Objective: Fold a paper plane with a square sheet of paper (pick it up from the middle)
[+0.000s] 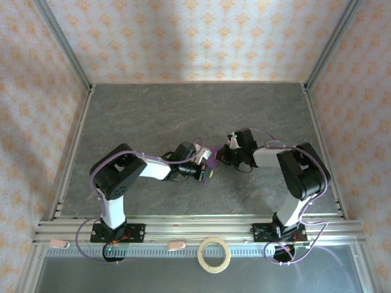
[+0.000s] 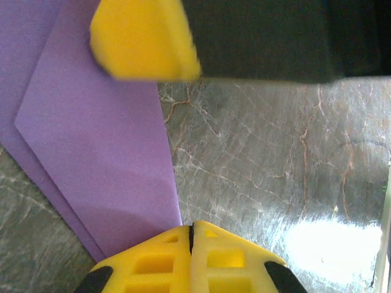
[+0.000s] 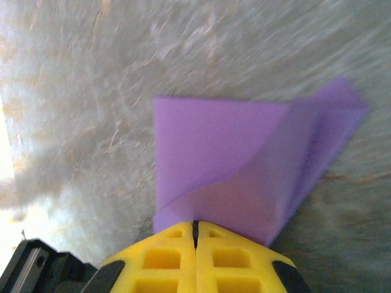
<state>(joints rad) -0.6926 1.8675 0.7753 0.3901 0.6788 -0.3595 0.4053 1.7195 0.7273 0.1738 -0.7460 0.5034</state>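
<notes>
I am observing the purple paper [image 1: 211,162] suspended over the middle of the table [image 1: 153,110], directly between the two tools. It is already carrying several folds, and I am seeing layered edges in both wrist views.

Right gripper [image 3: 195,229]: the jaws are pressing fully together and are clamping the bottom edge of the paper [image 3: 232,165]. From this view the folded piece is rising away from the fingertips and tapering to a point up and to the right.

Left gripper [image 2: 192,235]: the jaws are likewise pressing together. A lower corner of the paper [image 2: 104,152] is running right into the fingertips, so I am judging it pinched there, though the contact itself is hidden behind the yellow tips. The rest of the sheet is spreading up and to the left of this tool.

In the overhead view the left gripper [image 1: 206,172] and right gripper [image 1: 221,156] are sitting just beside each other with the paper bridging them. Its long axis is running roughly along the line between them. Neither arm is nearer; both are at the paper. I am judging that the coming move depends on both tools letting go together.
</notes>
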